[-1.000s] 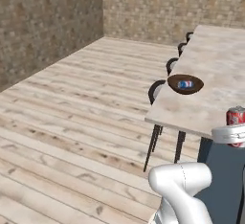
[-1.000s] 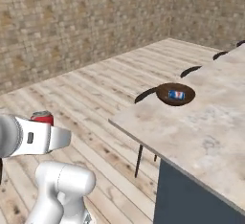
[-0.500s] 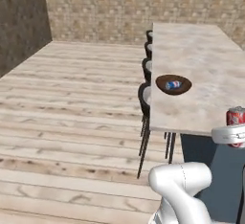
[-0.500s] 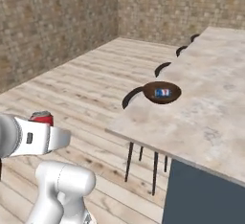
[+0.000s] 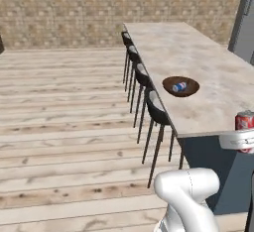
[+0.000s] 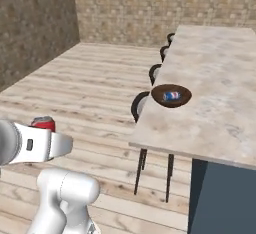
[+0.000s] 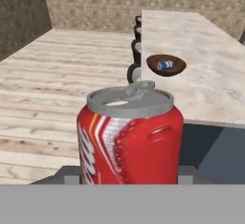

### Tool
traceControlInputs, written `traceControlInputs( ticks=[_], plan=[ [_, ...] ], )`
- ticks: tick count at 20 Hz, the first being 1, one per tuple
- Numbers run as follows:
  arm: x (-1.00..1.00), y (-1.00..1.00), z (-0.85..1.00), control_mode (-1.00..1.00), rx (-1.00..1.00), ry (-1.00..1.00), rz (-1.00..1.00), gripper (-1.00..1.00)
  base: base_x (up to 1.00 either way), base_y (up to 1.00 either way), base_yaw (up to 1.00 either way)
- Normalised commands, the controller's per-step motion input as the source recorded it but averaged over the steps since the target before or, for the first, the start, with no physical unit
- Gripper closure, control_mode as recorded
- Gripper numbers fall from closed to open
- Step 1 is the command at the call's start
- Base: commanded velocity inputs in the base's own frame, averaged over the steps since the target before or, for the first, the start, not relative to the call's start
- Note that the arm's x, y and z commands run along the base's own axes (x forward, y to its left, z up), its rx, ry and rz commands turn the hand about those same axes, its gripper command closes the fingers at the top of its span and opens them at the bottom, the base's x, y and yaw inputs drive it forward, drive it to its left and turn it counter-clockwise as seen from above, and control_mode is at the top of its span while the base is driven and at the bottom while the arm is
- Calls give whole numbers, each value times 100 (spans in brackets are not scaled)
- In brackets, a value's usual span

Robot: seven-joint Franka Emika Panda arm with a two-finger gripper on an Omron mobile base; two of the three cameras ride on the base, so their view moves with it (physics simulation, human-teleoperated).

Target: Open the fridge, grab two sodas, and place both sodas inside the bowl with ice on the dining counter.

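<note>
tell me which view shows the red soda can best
The hand view: the red cylindrical soda can with silver top stands close up, upright, label and pull tab clear. The left base view shows only its upper part above the white hand; the right base view shows just its top.

gripper level, clamped on red can

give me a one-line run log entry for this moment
phase: carrying | gripper: shut on red soda | blue soda: in bowl | bowl: on dining counter

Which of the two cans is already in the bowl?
The blue can. It lies in the brown bowl on the counter, while the red can is held in the gripper.
</note>
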Motion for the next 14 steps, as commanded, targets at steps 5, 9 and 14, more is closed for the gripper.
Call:
traceControlInputs(
  ticks=[5,9,14],
  plan=[
    [0,0,0,100,0,0,0,100,50,72,-48],
    [0,0,0,100,0,0,0,100,51,72,-49],
    [0,0,0,100,0,0,0,100,66,67,-50]
  ],
)
